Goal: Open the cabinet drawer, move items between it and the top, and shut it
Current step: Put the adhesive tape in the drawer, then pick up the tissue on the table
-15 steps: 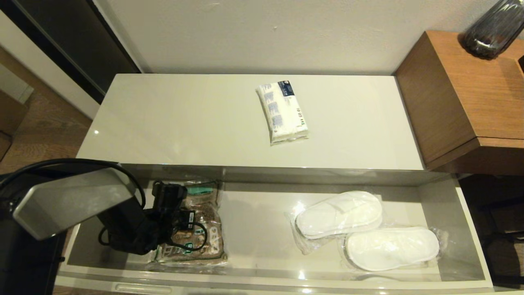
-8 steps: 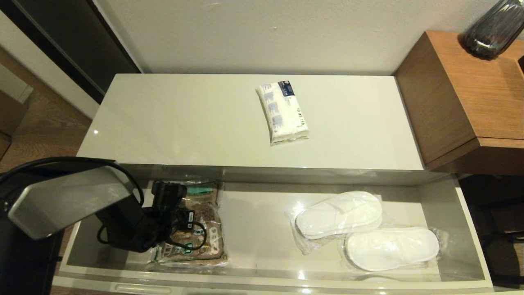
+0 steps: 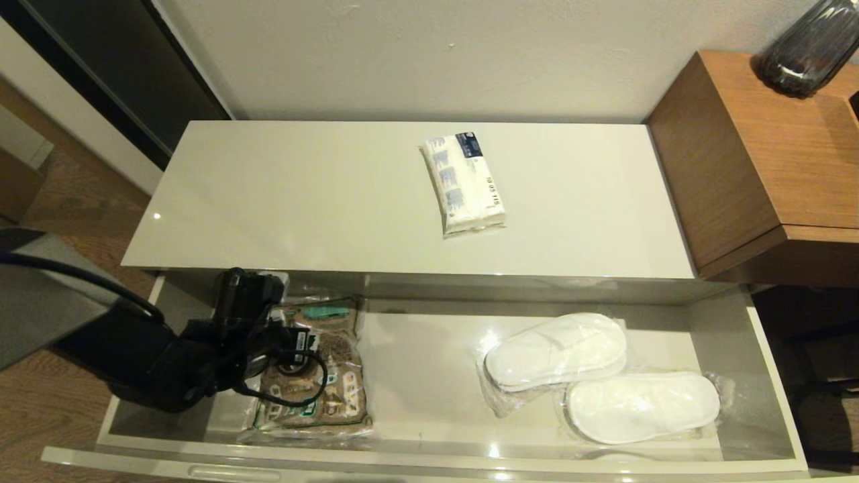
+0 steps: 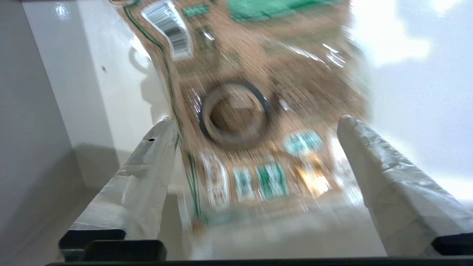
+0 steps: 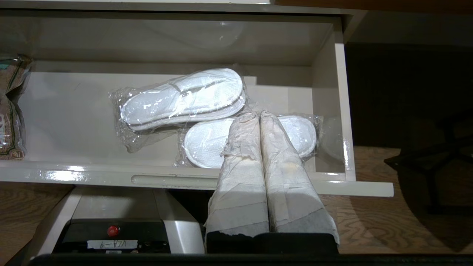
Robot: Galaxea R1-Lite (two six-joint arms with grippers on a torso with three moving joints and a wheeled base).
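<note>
The cabinet drawer (image 3: 416, 463) stands pulled out below the top (image 3: 302, 194). My left gripper (image 4: 255, 120) hangs open over the drawer's left end, above a small black tape roll (image 4: 205, 127) that lies on the brown patterned pouch (image 3: 329, 389). Neither finger touches the roll. Wrapped white slippers (image 3: 557, 349) lie in the drawer's right half. A white tissue pack (image 3: 463, 184) with blue print rests on the top. My right gripper (image 5: 259, 114) is shut on nothing, in front of the drawer's right end and outside the head view.
A brown wooden side table (image 3: 772, 168) with a dark vase (image 3: 812, 47) adjoins the cabinet on the right. The wall runs behind the top. My left arm (image 3: 154, 362) reaches over the drawer's left side wall. Bare drawer floor (image 3: 416, 376) lies between pouch and slippers.
My left gripper has risen, with little sideways movement. The tape roll lies uncovered on the pouch. Slippers and tissue pack have not moved.
</note>
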